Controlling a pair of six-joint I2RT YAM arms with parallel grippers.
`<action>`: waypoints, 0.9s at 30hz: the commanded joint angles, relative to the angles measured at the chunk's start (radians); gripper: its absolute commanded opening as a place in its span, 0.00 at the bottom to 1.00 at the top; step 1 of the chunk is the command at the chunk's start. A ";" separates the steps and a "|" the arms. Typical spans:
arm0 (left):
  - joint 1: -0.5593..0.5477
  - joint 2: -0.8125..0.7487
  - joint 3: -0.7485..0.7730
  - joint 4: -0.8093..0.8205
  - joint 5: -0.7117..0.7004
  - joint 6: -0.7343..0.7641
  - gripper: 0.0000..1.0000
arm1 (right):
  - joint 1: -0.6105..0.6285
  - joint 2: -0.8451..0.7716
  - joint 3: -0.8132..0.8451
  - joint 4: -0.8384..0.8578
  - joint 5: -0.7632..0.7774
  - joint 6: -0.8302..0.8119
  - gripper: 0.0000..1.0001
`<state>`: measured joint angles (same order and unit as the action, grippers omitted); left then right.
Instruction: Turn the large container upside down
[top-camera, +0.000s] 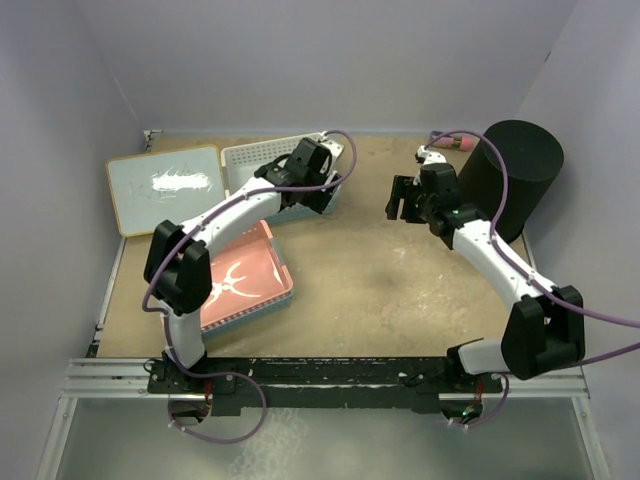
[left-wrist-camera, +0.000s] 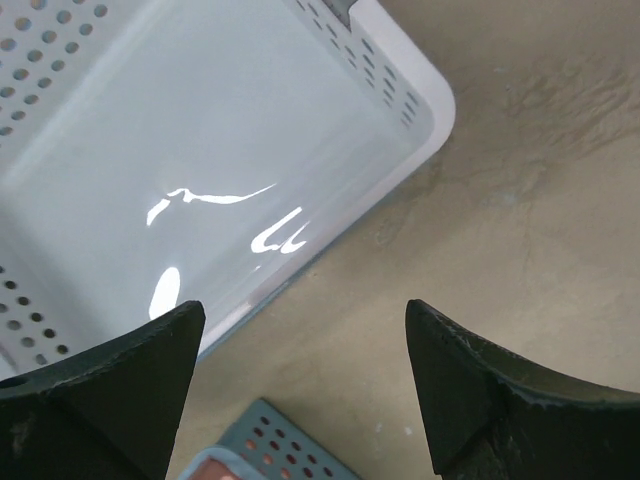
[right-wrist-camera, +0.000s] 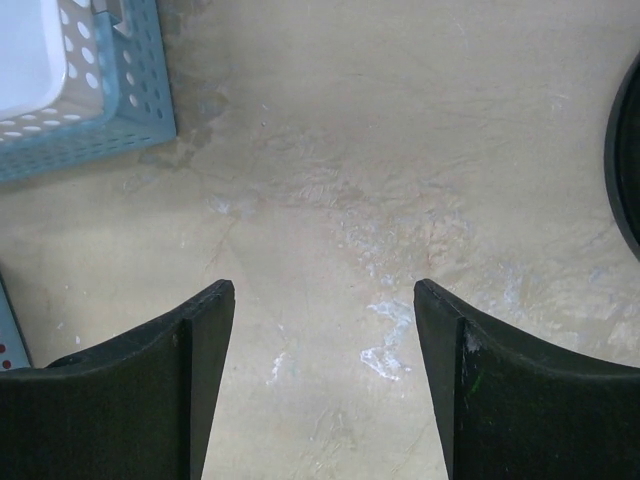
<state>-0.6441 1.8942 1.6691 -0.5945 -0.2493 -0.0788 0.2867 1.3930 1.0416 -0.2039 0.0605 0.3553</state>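
At 2 o'clock on the counter (top-camera: 380, 280): the large container (top-camera: 510, 175), black, standing, touched by nothing. At its 9 o'clock, near but apart: the right gripper (right-wrist-camera: 325, 290), jaws spread wide, nothing between them, above bare counter. At 11 o'clock: the left gripper (left-wrist-camera: 305, 310), jaws also spread, empty, hanging over the white basket (left-wrist-camera: 200, 150).

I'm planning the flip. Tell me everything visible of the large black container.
The large container is a tall, round, matte black pot, plastic by its look, the bulkiest thing here. It stands upright at the far right corner of the table. Its top looks uniformly dark, so mouth or base up cannot be told. The right arm's purple cable crosses in front. The right end effector, open, hangs left of it, apart.
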 joint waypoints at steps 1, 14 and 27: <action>0.011 -0.072 -0.046 0.029 -0.020 0.255 0.78 | -0.003 -0.069 -0.012 -0.009 0.011 0.001 0.75; 0.152 0.070 0.112 -0.193 0.254 0.379 0.60 | -0.003 -0.081 -0.032 -0.043 0.012 0.004 0.75; 0.160 0.118 0.187 -0.216 0.286 0.363 0.11 | -0.002 -0.090 -0.034 -0.055 0.000 0.017 0.75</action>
<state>-0.4808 2.0182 1.7775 -0.8028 0.0120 0.2935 0.2863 1.3357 1.0054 -0.2543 0.0605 0.3603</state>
